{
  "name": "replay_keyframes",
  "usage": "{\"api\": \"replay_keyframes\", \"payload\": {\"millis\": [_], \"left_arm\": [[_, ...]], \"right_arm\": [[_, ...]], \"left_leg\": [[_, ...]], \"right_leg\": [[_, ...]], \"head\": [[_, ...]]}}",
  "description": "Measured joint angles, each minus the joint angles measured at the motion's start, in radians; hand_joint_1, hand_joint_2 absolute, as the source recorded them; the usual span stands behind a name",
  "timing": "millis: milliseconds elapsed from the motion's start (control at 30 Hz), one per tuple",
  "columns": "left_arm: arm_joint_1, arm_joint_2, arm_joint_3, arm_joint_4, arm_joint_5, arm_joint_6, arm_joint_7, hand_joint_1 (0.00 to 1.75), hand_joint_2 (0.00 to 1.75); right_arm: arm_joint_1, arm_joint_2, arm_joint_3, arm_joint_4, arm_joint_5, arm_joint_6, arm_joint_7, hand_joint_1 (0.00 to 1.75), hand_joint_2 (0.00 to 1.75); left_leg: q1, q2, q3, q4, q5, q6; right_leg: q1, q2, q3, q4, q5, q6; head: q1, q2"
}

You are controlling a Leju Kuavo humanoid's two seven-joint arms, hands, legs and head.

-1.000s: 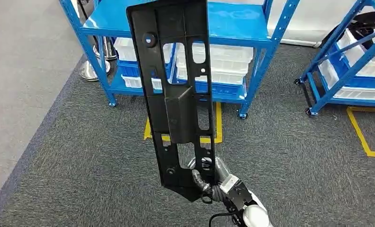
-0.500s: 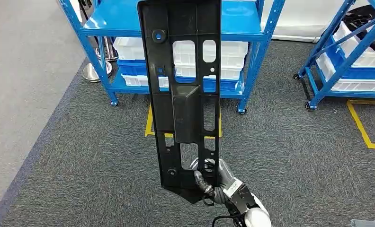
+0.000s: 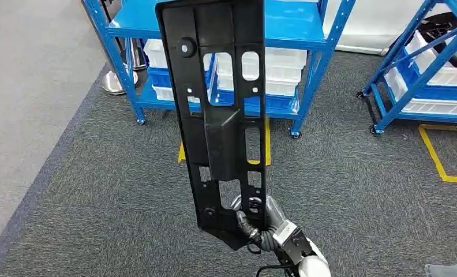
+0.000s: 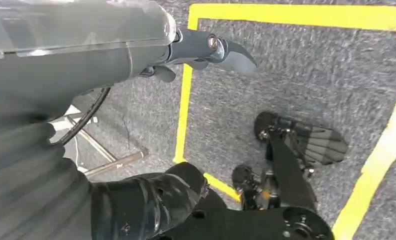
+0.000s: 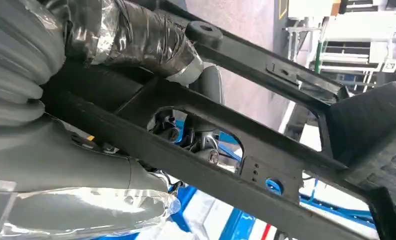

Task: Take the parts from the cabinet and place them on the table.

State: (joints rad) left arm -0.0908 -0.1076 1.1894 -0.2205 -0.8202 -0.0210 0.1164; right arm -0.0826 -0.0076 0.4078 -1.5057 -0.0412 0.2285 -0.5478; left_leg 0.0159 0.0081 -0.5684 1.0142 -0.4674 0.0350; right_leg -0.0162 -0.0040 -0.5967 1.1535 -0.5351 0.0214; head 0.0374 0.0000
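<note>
Grip status: the right hand holds the black part at its lower end, with the fingers closed around the bottom edge of the panel. In the right wrist view the thumb presses on one bar of the part's frame while darker fingers show through a cut-out behind it.

Orientation: the part is a long, flat plastic panel with several slots and a raised block near mid-length. Its long axis runs nearly upright, rising from the hand and leaning slightly to the robot's left. All of the length lies above the grip, so the load sits well off the fingers and is likely to sway.

Left hand: it hangs low over grey carpet marked with yellow tape. It holds nothing, and the fingers seen appear loosely extended.

Surroundings: a blue shelving unit with white bins stands ahead, beyond the part.

Assessment: the part is out of the cabinet and carried. Placement calls for lowering the long axis toward level; the right hand alone is positioned for this.
</note>
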Motion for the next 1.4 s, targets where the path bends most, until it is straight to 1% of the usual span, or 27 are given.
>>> {"api": "replay_keyframes", "payload": {"millis": [33, 67, 167, 233, 300, 367, 400, 433, 500, 533, 567, 600, 700, 733, 767, 800, 867, 900, 933, 967, 1033, 1067, 1100, 1200, 1233, 1300, 1400], "left_arm": [[0.000, 0.000, 0.000, 0.000, 0.000, 0.000, 0.000, 0.00, 1.75], [-0.001, 0.000, 0.000, 0.000, 0.000, 0.000, 0.000, 0.00, 1.75], [-0.001, 0.000, 0.001, 0.000, -0.003, 0.002, 0.001, 0.00, 1.75], [-0.001, 0.004, 0.002, 0.000, -0.003, 0.005, 0.002, 0.00, 1.75], [-0.001, 0.005, 0.003, 0.000, -0.003, 0.006, 0.003, 0.00, 1.75], [0.000, 0.005, 0.005, 0.000, -0.003, 0.007, 0.003, 0.00, 1.75], [0.000, 0.005, 0.006, 0.000, -0.004, 0.007, 0.004, 0.00, 1.75], [0.001, 0.005, 0.007, 0.000, -0.005, 0.008, 0.006, 0.00, 1.75], [0.003, 0.008, 0.009, 0.000, -0.006, 0.012, 0.009, 0.00, 1.75], [0.003, 0.008, 0.009, 0.000, -0.005, 0.012, 0.010, 0.00, 1.75], [0.001, 0.010, 0.010, 0.000, -0.003, 0.013, 0.010, 0.00, 1.75], [-0.003, 0.011, 0.010, 0.000, -0.002, 0.014, 0.010, 0.00, 1.75], [0.001, 0.011, 0.013, 0.000, 0.003, 0.016, 0.009, 0.00, 1.75], [0.002, 0.011, 0.016, 0.000, 0.005, 0.017, 0.009, 0.00, 1.75], [0.002, 0.009, 0.016, 0.000, 0.006, 0.018, 0.009, 0.00, 1.75], [0.002, 0.010, 0.017, 0.000, 0.008, 0.021, 0.009, 0.00, 1.75], [0.001, 0.010, 0.019, 0.000, 0.009, 0.026, 0.009, 0.00, 1.75], [0.000, 0.010, 0.021, 0.000, 0.010, 0.027, 0.009, 0.00, 1.75], [0.001, 0.010, 0.024, 0.000, 0.010, 0.027, 0.009, 0.00, 1.75], [0.002, 0.010, 0.025, 0.000, 0.011, 0.027, 0.009, 0.00, 1.75], [0.002, 0.009, 0.029, 0.000, 0.012, 0.031, 0.009, 0.00, 1.75], [0.002, 0.009, 0.031, 0.000, 0.014, 0.033, 0.010, 0.00, 1.75], [0.000, 0.009, 0.034, 0.000, 0.016, 0.034, 0.010, 0.00, 1.75], [0.005, 0.010, 0.039, 0.000, 0.023, 0.044, 0.017, 0.00, 1.75], [0.006, 0.010, 0.042, 0.000, 0.023, 0.048, 0.019, 0.00, 1.75], [0.006, 0.010, 0.043, 0.000, 0.024, 0.050, 0.020, 0.00, 1.75], [0.004, 0.009, 0.045, 0.000, 0.026, 0.048, 0.018, 0.00, 1.75]], "right_arm": [[0.000, 0.000, 0.000, -0.004, 0.008, -0.007, -0.002, 1.73, 1.75], [-0.001, -0.001, 0.000, -0.005, 0.015, -0.011, -0.004, 1.73, 1.75], [0.003, -0.002, 0.000, -0.013, 0.043, -0.032, -0.012, 1.73, 1.75], [0.002, -0.003, 0.000, -0.018, 0.050, -0.040, -0.014, 1.73, 1.75], [0.003, -0.003, 0.000, -0.024, 0.055, -0.042, -0.015, 1.73, 1.75], [0.004, -0.003, 0.000, -0.026, 0.056, -0.042, -0.016, 1.73, 1.75], [0.007, -0.003, 0.000, -0.026, 0.058, -0.042, -0.016, 1.73, 1.75], [0.012, -0.003, 0.000, -0.027, 0.059, -0.042, -0.016, 1.73, 1.75], [0.021, -0.003, 0.000, -0.032, 0.061, -0.040, -0.017, 1.73, 1.75], [0.022, -0.003, 0.000, -0.035, 0.062, -0.039, -0.017, 1.73, 1.75], [0.022, -0.003, 0.000, -0.038, 0.064, -0.038, -0.018, 1.73, 1.75], [0.022, -0.004, 0.000, -0.039, 0.065, -0.037, -0.019, 1.73, 1.75], [0.018, -0.003, 0.006, -0.039, 0.068, -0.037, -0.019, 1.73, 1.75], [0.016, -0.004, 0.008, -0.039, 0.069, -0.033, -0.019, 1.73, 1.75], [0.013, -0.003, 0.010, -0.038, 0.071, -0.031, -0.019, 1.73, 1.75], [0.011, -0.003, 0.014, -0.039, 0.071, -0.030, -0.020, 1.73, 1.75], [0.012, -0.005, 0.016, -0.035, 0.071, -0.030, -0.021, 1.73, 1.75], [0.012, -0.005, 0.016, -0.034, 0.071, -0.029, -0.021, 1.73, 1.75], [0.012, -0.005, 0.016, -0.032, 0.072, -0.028, -0.021, 1.73, 1.75], [0.012, -0.005, 0.017, -0.031, 0.072, -0.027, -0.021, 1.73, 1.75], [0.007, -0.005, 0.018, -0.031, 0.072, -0.024, -0.021, 1.73, 1.75], [0.004, -0.005, 0.020, -0.030, 0.072, -0.023, -0.022, 1.73, 1.75], [0.002, -0.005, 0.022, -0.029, 0.072, -0.022, -0.023, 1.73, 1.75], [-0.003, -0.005, 0.032, -0.029, 0.072, -0.019, -0.030, 1.73, 1.75], [-0.006, -0.003, 0.035, -0.029, 0.072, -0.019, -0.030, 1.73, 1.75], [-0.013, -0.002, 0.046, -0.027, 0.072, -0.015, -0.034, 1.73, 1.75], [-0.019, -0.002, 0.056, -0.018, 0.072, -0.004, -0.038, 1.73, 1.75]], "left_leg": [[0.000, 0.000, -0.002, 0.006, -0.002, -0.004], [-0.004, 0.000, -0.007, 0.009, -0.001, -0.010], [-0.005, -0.003, -0.015, 0.009, 0.009, -0.030], [0.001, -0.006, -0.022, 0.017, 0.001, -0.042], [0.000, -0.007, -0.061, 0.108, -0.069, -0.049], [0.002, -0.007, -0.125, 0.259, -0.141, -0.056], [0.002, -0.007, -0.142, 0.307, -0.153, -0.058], [0.002, -0.006, -0.134, 0.303, -0.139, -0.059], [0.002, -0.002, -0.063, 0.181, -0.069, -0.053], [0.000, 0.015, -0.012, 0.089, -0.029, -0.047], [-0.006, 0.057, 0.019, 0.021, -0.022, -0.038], [-0.016, 0.059, 0.024, -0.005, -0.027, -0.034], [-0.016, 0.031, 0.011, -0.001, -0.020, -0.021], [-0.003, 0.022, 0.023, -0.014, -0.009, -0.010], [-0.004, 0.015, 0.020, -0.017, -0.005, -0.005], [-0.003, 0.009, 0.016, -0.017, 0.000, 0.003], [-0.004, -0.009, 0.007, -0.017, 0.005, 0.009], [-0.004, -0.022, 0.004, -0.015, 0.007, 0.008], [-0.004, -0.034, 0.002, -0.014, 0.007, 0.006], [-0.003, -0.047, 0.002, -0.010, 0.007, 0.006], [-0.002, -0.072, 0.001, 0.001, 0.004, 0.000], [-0.001, -0.080, -0.003, 0.008, 0.000, -0.005], [-0.008, -0.090, -0.014, 0.019, -0.001, -0.015], [0.001, -0.117, -0.025, 0.010, 0.012, -0.038], [0.001, -0.122, -0.032, 0.011, 0.011, -0.043], [-0.001, -0.043, -0.053, 0.069, -0.034, -0.050], [0.004, -0.017, -0.156, 0.298, -0.144, -0.060]], "right_leg": [[0.000, 0.000, 0.051, -0.094, 0.032, -0.004], [0.004, 0.000, 0.062, -0.119, 0.009, -0.009], [0.012, 0.001, 0.050, -0.121, 0.024, -0.018], [0.002, -0.008, 0.049, -0.134, 0.037, -0.037], [0.002, -0.016, 0.043, -0.134, 0.042, -0.047], [0.005, -0.028, 0.035, -0.132, 0.044, -0.049], [0.007, -0.035, 0.031, -0.130, 0.044, -0.050], [0.008, -0.042, 0.030, -0.128, 0.044, -0.050], [0.008, -0.056, 0.031, -0.127, 0.044, -0.049], [0.010, -0.063, 0.033, -0.127, 0.044, -0.049], [0.012, -0.069, 0.033, -0.127, 0.044, -0.047], [0.019, -0.077, 0.029, -0.122, 0.043, -0.039], [0.019, -0.106, 0.031, -0.127, 0.048, -0.027], [0.022, -0.106, 0.029, -0.123, 0.041, -0.019], [0.015, -0.059, 0.025, -0.103, 0.020, -0.012], [0.012, -0.026, 0.004, -0.051, -0.019, -0.010], [0.007, -0.003, -0.065, 0.105, -0.097, -0.006], [0.005, 0.000, -0.092, 0.165, -0.114, -0.004], [0.003, 0.000, -0.098, 0.177, -0.105, -0.002], [-0.001, 0.000, -0.079, 0.140, -0.070, -0.001], [-0.008, 0.015, 0.003, -0.025, 0.022, -0.002], [-0.014, 0.051, 0.031, -0.093, 0.034, -0.004], [-0.012, 0.077, 0.038, -0.110, 0.023, -0.004], [-0.004, 0.053, 0.030, -0.103, 0.027, -0.016], [-0.013, 0.044, 0.032, -0.113, 0.033, -0.025], [-0.012, 0.021, 0.033, -0.119, 0.038, -0.041], [-0.003, -0.021, 0.027, -0.118, 0.038, -0.043]], "head": [[0.000, 0.000], [0.000, 0.000], [-0.001, 0.000], [-0.001, 0.000], [-0.002, 0.000], [-0.002, 0.000], [-0.002, 0.000], [-0.002, 0.000], [-0.002, 0.000], [-0.002, 0.000], [-0.002, 0.000], [-0.002, 0.000], [-0.001, 0.000], [-0.001, 0.000], [0.000, 0.000], [0.000, 0.000], [0.000, 0.000], [0.000, 0.000], [0.000, 0.000], [0.000, 0.000], [0.000, 0.000], [0.001, 0.000], [0.001, 0.000], [-0.001, 0.000], [-0.001, 0.000], [-0.002, 0.000], [-0.002, 0.000]]}}
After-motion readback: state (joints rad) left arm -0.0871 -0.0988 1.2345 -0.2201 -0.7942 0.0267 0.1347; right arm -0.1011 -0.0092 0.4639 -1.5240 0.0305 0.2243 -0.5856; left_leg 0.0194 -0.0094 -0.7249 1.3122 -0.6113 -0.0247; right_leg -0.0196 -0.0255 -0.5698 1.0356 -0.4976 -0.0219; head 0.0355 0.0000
